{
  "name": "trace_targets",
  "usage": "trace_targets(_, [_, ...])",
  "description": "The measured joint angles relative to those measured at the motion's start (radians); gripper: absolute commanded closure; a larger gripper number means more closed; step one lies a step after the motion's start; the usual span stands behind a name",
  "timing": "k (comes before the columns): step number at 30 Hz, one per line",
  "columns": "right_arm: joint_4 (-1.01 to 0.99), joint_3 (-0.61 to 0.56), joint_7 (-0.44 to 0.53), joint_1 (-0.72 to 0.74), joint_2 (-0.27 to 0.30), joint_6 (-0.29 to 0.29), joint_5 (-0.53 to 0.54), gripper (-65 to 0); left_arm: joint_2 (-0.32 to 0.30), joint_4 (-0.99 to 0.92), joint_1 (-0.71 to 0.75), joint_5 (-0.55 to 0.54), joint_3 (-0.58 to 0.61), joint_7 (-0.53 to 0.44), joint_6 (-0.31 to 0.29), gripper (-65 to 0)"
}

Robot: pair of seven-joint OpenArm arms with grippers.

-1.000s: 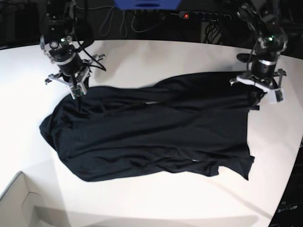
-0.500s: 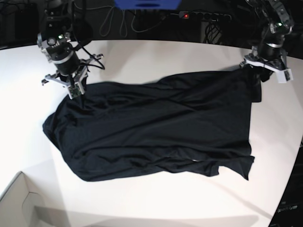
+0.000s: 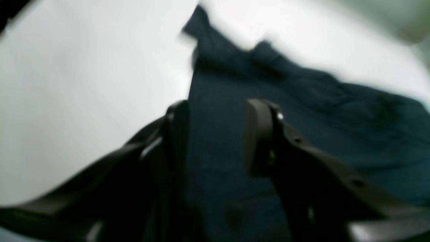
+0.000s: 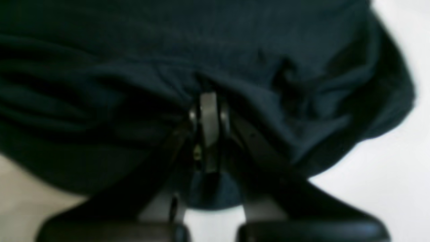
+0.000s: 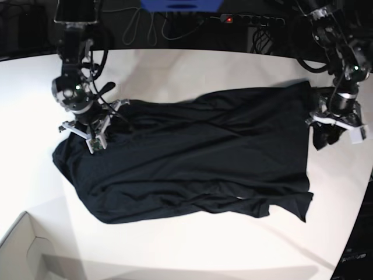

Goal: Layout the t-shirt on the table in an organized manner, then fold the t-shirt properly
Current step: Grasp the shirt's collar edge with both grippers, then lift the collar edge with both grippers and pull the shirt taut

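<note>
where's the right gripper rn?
Base view, left side: the right gripper sits at the t-shirt's upper-left edge, near the table's far side. Its wrist view shows it shut on a fold of the shirt.

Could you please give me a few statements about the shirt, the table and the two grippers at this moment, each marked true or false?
1. The t-shirt lies spread on the table. True.
2. The right gripper has its jaws wide apart above bare table. False: its jaws are shut on the t-shirt, pinching a fold.
3. The left gripper has its jaws apart. True: dark cloth shows through the gap between them.
4. The t-shirt is white with a printed logo. False: it is plain black.
5. A cardboard box corner shows at the base view's lower left. True.
</note>
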Motion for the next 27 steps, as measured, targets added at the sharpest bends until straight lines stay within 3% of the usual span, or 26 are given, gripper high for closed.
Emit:
trace_targets(7, [-0.03,0.108,0.053,-0.035,0.017,-0.003,0.015,0.0,-0.009,-0.23,-0.147,0.114,0.028,-0.02,-0.011,-26.0])
trace_targets(15, [-0.012,0.19,0.175,-0.161,0.006,-0.013,0.035,0.0,-0.028,-0.302,-0.257,0.117,0.027,-0.012,-0.009,-26.0])
trace_targets(18, [0.017,0.192,0.227,-0.219,-0.024,-0.029,0.036,0.0,-0.036,-0.335,-0.298,0.117,0.108,-0.021,-0.006,-26.0])
trace_targets(27, [0.268,0.277,0.096,-0.345,-0.154,-0.006,-0.006,0.0,-0.024,-0.47,-0.317,0.117,0.3,-0.022,-0.011,-26.0])
